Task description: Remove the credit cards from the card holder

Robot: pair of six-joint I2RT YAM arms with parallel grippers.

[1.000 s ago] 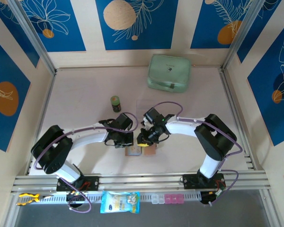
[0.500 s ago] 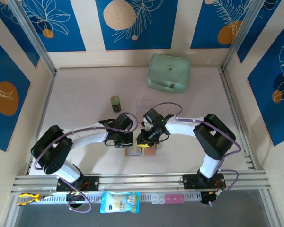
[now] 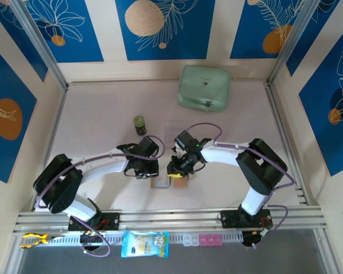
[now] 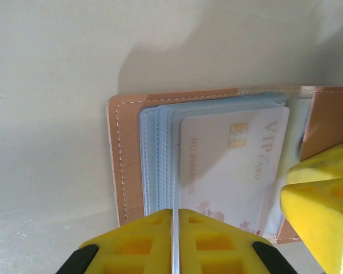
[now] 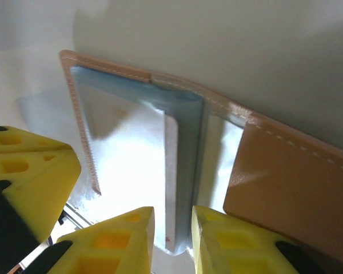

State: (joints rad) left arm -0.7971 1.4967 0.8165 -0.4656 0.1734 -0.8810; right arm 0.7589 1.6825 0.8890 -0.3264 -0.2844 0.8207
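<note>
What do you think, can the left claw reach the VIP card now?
Probably yes: the card lies uppermost in the open holder, just ahead of the shut left claw, uncovered; the claw would need to open.

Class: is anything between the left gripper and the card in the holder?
Nothing loose. The card appears tucked in a clear sleeve of the card holder, just ahead of the left gripper; the right gripper's finger sits at its right.

A mint-green case (image 3: 204, 87) sits upper centre on the bench (image 3: 103, 108), a small green jar (image 3: 139, 124) centre-left, a blue packet (image 3: 144, 244) at the bottom edge.
</note>
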